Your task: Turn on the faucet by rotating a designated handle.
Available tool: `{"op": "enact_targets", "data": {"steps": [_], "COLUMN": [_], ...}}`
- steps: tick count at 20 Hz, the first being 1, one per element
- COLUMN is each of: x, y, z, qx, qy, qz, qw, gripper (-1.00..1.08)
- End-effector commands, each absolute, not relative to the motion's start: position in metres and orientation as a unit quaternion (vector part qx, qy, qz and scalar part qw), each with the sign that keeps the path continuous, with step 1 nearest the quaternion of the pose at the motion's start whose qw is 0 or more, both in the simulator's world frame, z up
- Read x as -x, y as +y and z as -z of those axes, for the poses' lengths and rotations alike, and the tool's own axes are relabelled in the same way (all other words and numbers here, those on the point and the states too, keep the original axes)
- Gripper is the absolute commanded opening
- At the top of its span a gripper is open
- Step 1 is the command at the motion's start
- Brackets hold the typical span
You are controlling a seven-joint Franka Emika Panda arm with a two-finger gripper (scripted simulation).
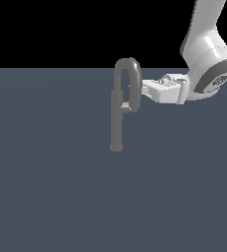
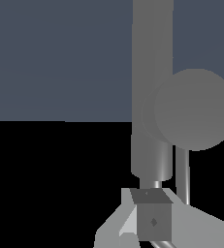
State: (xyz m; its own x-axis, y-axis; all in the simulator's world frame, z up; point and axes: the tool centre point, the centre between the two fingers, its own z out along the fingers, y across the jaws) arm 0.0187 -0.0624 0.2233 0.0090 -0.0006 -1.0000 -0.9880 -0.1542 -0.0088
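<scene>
No legible markings | faucet (image 1: 117, 123) long axis upright on table (image 1: 46, 187) | handle (image 1: 132, 78) loops downward | hand (image 1: 143, 91) at handle, grip apparently unclear.

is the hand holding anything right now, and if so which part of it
It cannot be told for sure. The hand is right at the handle, at the side of its loop, but neither view shows whether its fingers are closed on the band.

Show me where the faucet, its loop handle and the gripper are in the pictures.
faucet (image 1: 116, 123): exterior view, on the straight upright pipe, halfway up.
handle (image 1: 127, 61): exterior view, on the top of the inverted-U loop.
gripper (image 1: 138, 90): exterior view, at the fingertips beside the loop.
</scene>
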Motion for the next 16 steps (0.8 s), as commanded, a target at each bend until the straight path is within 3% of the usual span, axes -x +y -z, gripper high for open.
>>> {"op": "enact_targets", "data": {"steps": [1,16], "x": [-0.012,0.022], "y": [-0.063,-0.069], "z": [-0.224,-0.219], "qx": [0.539,0.541], "qy": [0.458,0.457], "qz": [-0.536,-0.533], "qw": [0.461,0.462], "gripper": [-1.00,-1.00]}}
